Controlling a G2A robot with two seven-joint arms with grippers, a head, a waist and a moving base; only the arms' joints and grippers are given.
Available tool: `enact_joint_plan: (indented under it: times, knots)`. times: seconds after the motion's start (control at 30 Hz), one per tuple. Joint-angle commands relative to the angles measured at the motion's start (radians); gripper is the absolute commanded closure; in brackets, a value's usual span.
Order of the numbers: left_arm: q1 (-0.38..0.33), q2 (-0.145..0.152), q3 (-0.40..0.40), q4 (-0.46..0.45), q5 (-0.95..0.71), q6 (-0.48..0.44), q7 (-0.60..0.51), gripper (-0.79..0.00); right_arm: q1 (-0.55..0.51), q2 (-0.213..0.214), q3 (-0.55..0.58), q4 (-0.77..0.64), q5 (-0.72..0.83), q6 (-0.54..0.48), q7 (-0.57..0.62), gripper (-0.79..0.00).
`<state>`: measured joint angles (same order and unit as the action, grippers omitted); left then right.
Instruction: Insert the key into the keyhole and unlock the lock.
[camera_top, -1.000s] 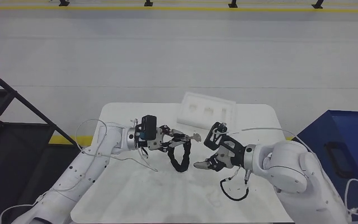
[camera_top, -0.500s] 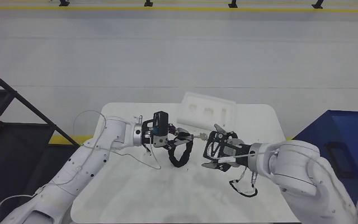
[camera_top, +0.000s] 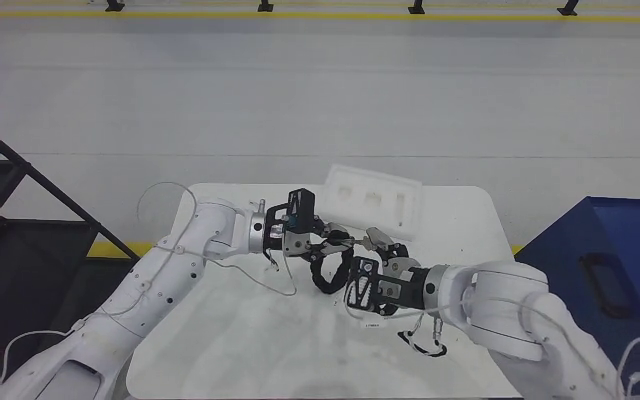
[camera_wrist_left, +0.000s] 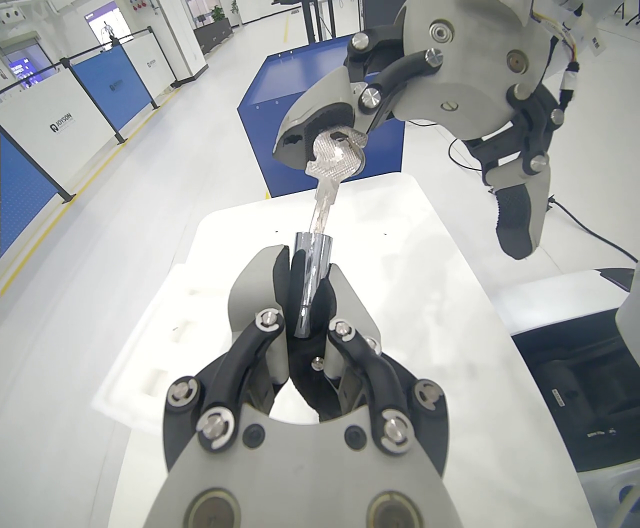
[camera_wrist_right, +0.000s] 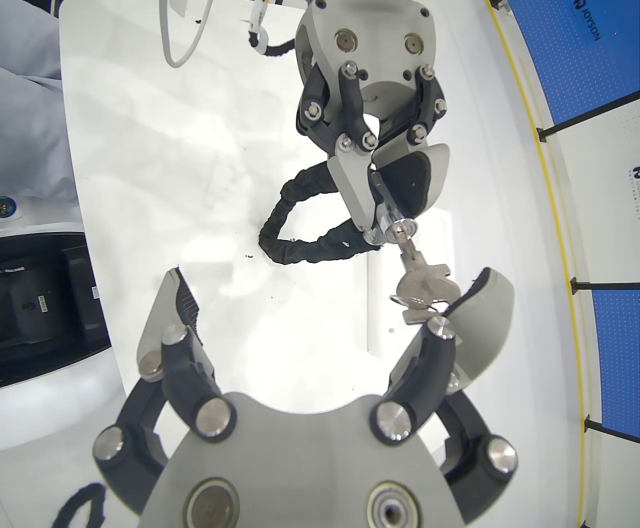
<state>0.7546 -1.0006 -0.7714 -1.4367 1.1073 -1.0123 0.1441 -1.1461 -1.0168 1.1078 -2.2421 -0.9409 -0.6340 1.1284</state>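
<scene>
My left gripper (camera_wrist_left: 305, 265) is shut on the lock (camera_wrist_left: 312, 280), a chrome cylinder with a black cable loop (camera_wrist_right: 295, 240) hanging under it. The silver key (camera_wrist_left: 334, 160) sticks out of the keyhole, its blade in the cylinder's face (camera_wrist_right: 397, 230). My right gripper (camera_wrist_right: 330, 295) stands wide open facing the lock. One of its fingers (camera_wrist_right: 487, 300) rests against the key's head and ring; the other is well clear. In the top view both grippers (camera_top: 325, 243) (camera_top: 365, 275) meet above the middle of the white table (camera_top: 230, 330).
A white foam tray (camera_top: 372, 192) lies at the table's far edge behind the grippers. A blue bin (camera_top: 595, 250) stands off the table's right side. A thin black cable (camera_top: 425, 345) loops under the right arm.
The left arm carried the lock to the right, toward the table's middle. The right gripper moved left to meet it and turned, and now stands open at the key.
</scene>
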Motion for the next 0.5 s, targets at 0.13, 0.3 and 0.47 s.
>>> enact_joint_plan:
  times: [0.13, 0.3, 0.47]
  knots:
    - [0.001, -0.002, 0.012, -0.007, 0.021, 0.000, 0.012, 0.000, 0.003, 0.006, 0.009, 0.007, 0.016, -0.004, 0.005, -0.785]
    - [-0.001, -0.002, 0.013, 0.000, 0.040, 0.000, 0.021, 0.000, 0.004, 0.015, 0.033, -0.004, 0.010, -0.023, 0.015, -0.785]
    - [0.000, 0.002, 0.012, 0.006, 0.058, 0.000, 0.030, 0.000, 0.005, 0.035, 0.037, -0.026, -0.050, -0.080, -0.022, -0.785]
